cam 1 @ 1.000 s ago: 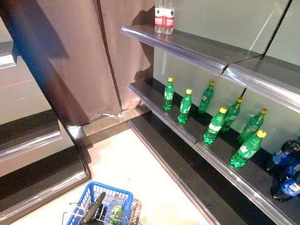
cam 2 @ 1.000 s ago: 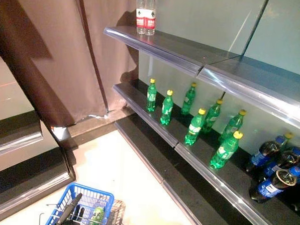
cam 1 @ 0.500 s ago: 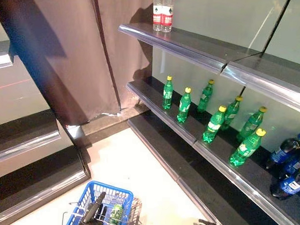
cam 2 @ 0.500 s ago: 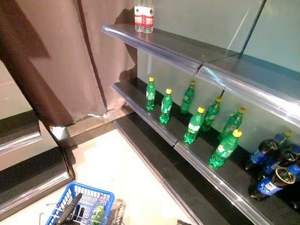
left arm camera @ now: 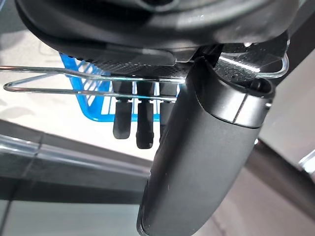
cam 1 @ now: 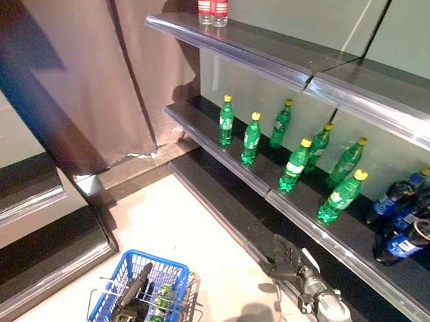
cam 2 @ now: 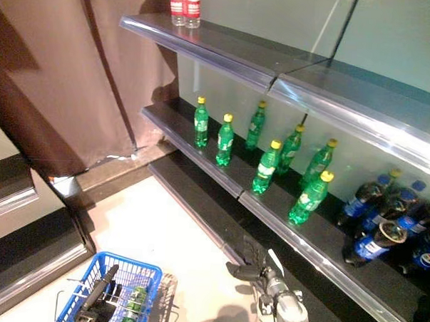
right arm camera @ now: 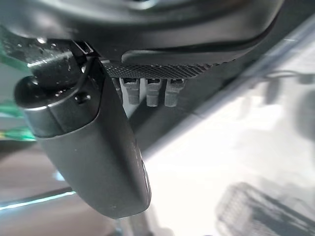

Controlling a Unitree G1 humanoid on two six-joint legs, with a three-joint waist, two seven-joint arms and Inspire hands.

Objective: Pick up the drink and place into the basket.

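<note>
Green drink bottles with yellow caps (cam 1: 295, 166) stand in a row on the middle shelf (cam 1: 202, 135). My right hand (cam 1: 288, 260) is open and empty, held up in front of the lowest shelf's edge, below and short of the green bottles; its straight fingers (right arm camera: 147, 91) show in the right wrist view. My left hand (cam 1: 132, 300) is shut on the wire handles (left arm camera: 74, 86) of the blue basket (cam 1: 125, 267), which hangs low at the left. A green drink (cam 1: 160, 305) lies in the basket.
Dark cola bottles with blue labels (cam 1: 404, 244) stand at the right end of the middle shelf. Clear water bottles with red labels (cam 1: 211, 2) stand on the top shelf (cam 1: 277, 53). A brown curtain (cam 1: 97, 70) hangs at the left, with low shelving (cam 1: 27, 203) beside it.
My right hand has risen from the bottom edge into view, toward the shelves. The camera has turned a little to the right. The basket hangs as before.
</note>
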